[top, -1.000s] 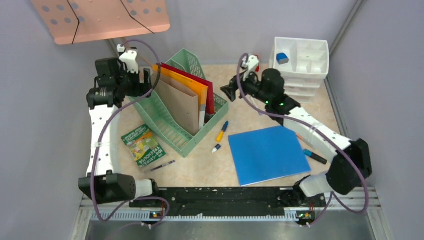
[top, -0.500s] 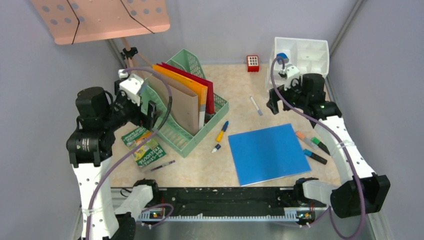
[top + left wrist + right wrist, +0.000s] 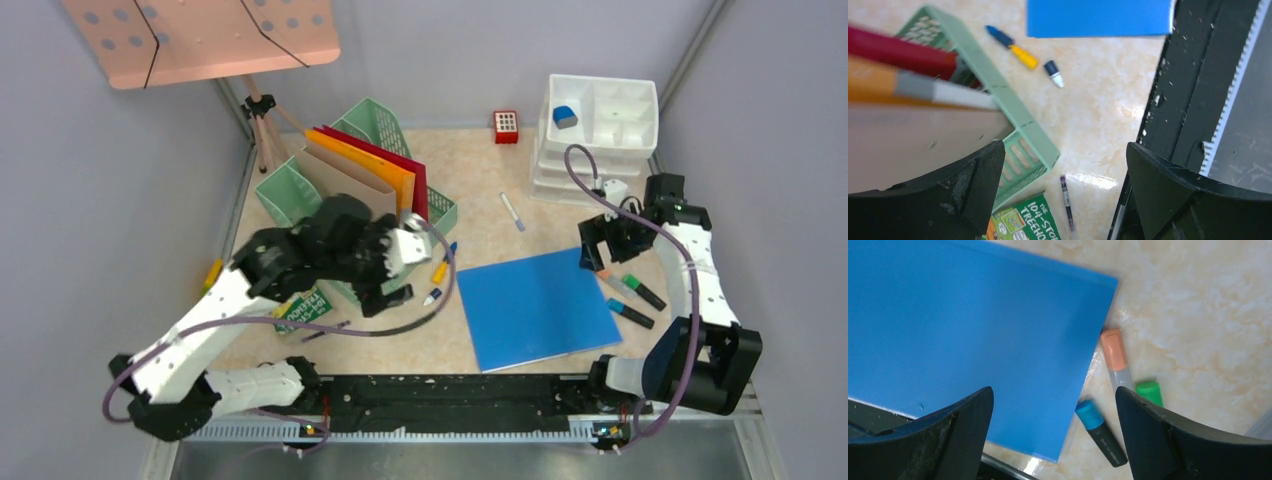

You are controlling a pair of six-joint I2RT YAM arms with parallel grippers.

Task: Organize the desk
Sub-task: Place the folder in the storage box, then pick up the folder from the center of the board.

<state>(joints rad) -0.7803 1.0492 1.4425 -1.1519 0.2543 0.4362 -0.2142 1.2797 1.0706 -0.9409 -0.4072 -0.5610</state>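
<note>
left fingers (image 3: 948, 195) apart, over green rack (image 3: 1023, 135) | right fingers (image 3: 923, 440) apart, over blue folder (image 3: 973, 330)

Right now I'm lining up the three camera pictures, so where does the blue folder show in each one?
Top view: the blue folder lies flat right of centre, just behind the front rail.
Left wrist: only its edge, along the top of the picture.
Right wrist: it fills the left and upper part, beside an orange-capped marker.
Shared landmark: the beige marbled desk beneath it.
</note>
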